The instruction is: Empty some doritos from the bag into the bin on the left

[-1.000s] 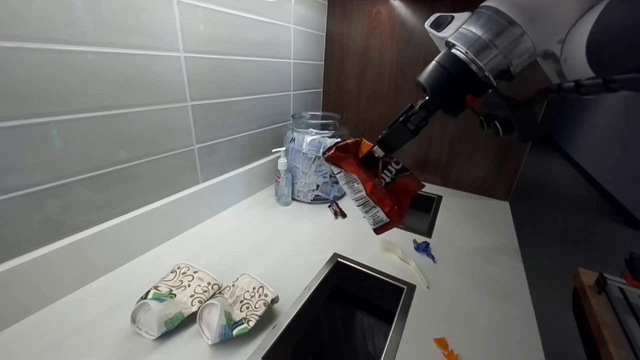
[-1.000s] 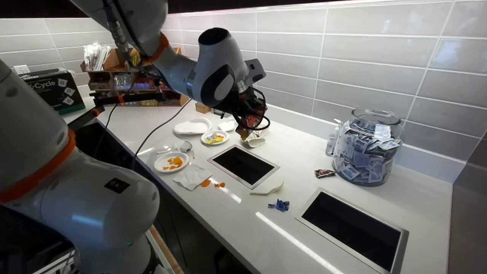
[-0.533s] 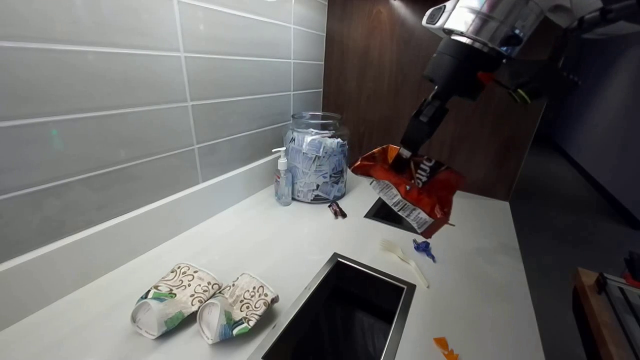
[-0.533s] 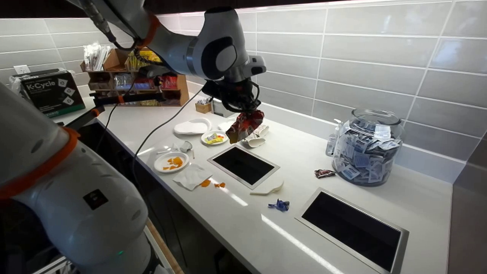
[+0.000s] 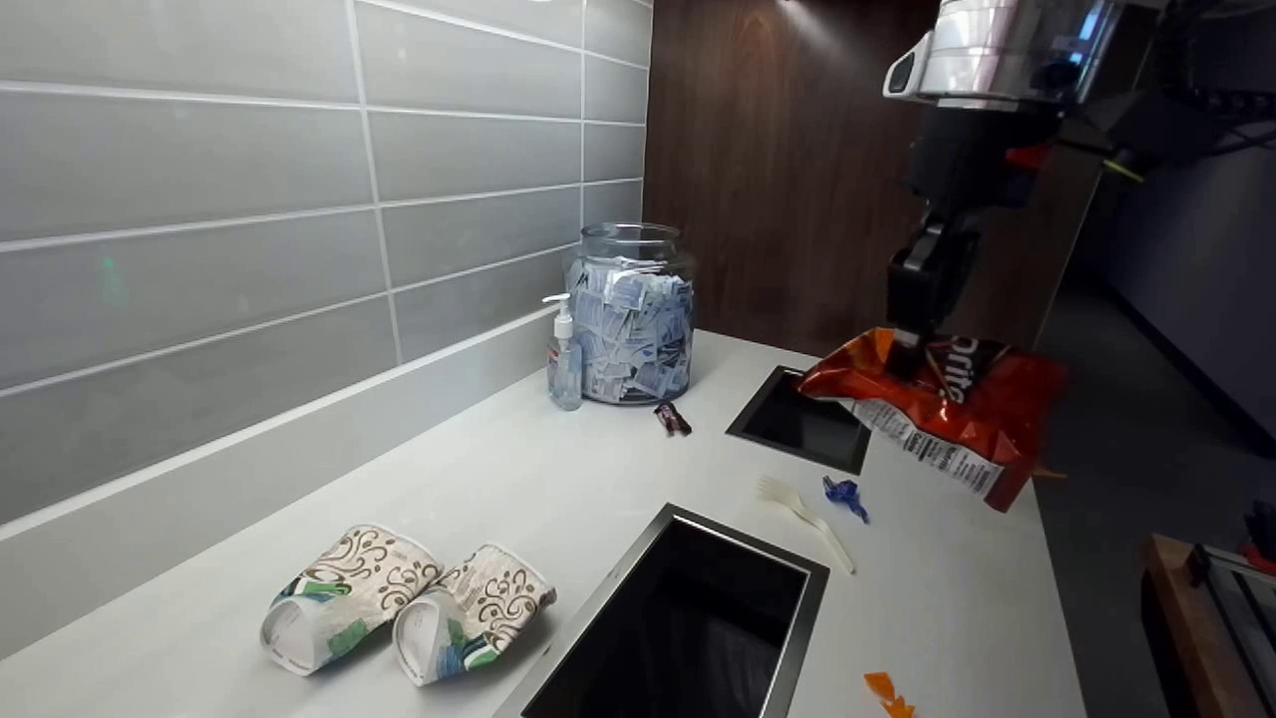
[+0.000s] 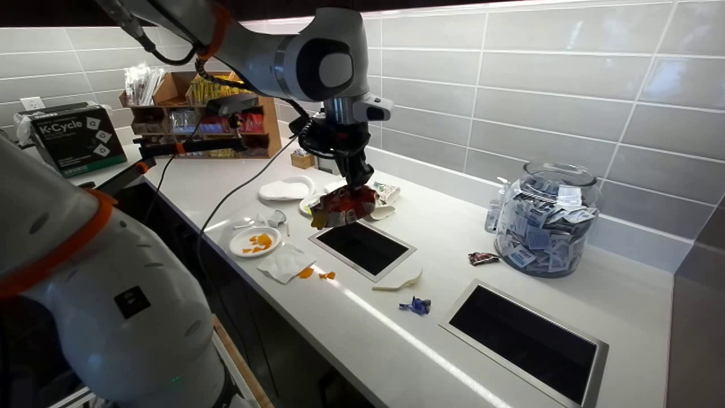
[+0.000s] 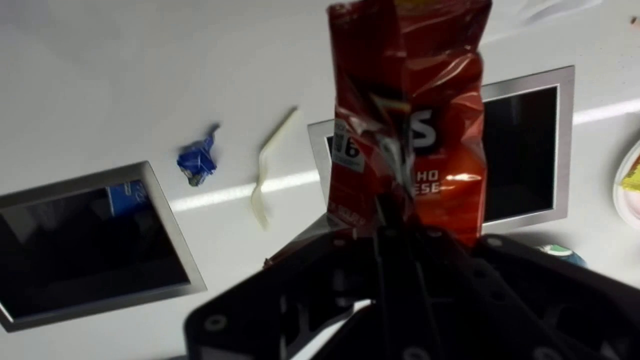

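Moved since a second ago: bag (image 5: 962,414) and pincer (image 5: 905,351), together, away from tiled wall (image 5: 179,299) and toward the unwalled edge of tabletop (image 5: 947,598); bag lying flatter, pincer nearly upright, pointing down.

Bag: red-orange foil, dark and yellow print, white panel of small print. Location: in the air above the tabletop; in the wrist view it hides part of a framed bin opening (image 7: 563,150), probably the bin meant. Whether it hangs squarely over that opening cannot be told.

Handling, expected: light; soft, crinkly film, slick enough to slide out of a weak pinch; body likely to fold and swing. Any chips inside should be brittle. Suited hold: gathered film at an edge, away from the mouth, which must stay free for tipping. Which end is the mouth cannot be made out.

Pincer: one. Jaws drawn together, only the bag's film between them; hold taken at the upper edge, off-centre toward one end. Nothing else seen in contact.
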`<control>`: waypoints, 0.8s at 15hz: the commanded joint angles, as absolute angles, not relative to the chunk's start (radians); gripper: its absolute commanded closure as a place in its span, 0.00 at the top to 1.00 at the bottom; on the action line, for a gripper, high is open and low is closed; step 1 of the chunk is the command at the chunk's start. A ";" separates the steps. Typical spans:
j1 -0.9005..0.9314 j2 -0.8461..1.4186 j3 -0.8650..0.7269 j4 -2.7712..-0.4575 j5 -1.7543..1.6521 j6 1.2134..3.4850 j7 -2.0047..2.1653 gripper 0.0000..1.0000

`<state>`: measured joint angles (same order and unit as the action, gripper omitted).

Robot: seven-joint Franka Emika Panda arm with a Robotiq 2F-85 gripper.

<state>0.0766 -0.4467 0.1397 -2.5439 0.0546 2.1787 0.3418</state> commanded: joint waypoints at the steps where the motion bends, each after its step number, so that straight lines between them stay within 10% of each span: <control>1: 0.030 -0.464 0.160 -2.579 0.035 2.123 0.443 0.00; 12: -0.059 -0.450 0.191 -2.733 -0.052 2.261 0.673 0.00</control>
<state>-0.0352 -0.4449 0.1718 -2.6757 -0.0189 2.1921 0.6029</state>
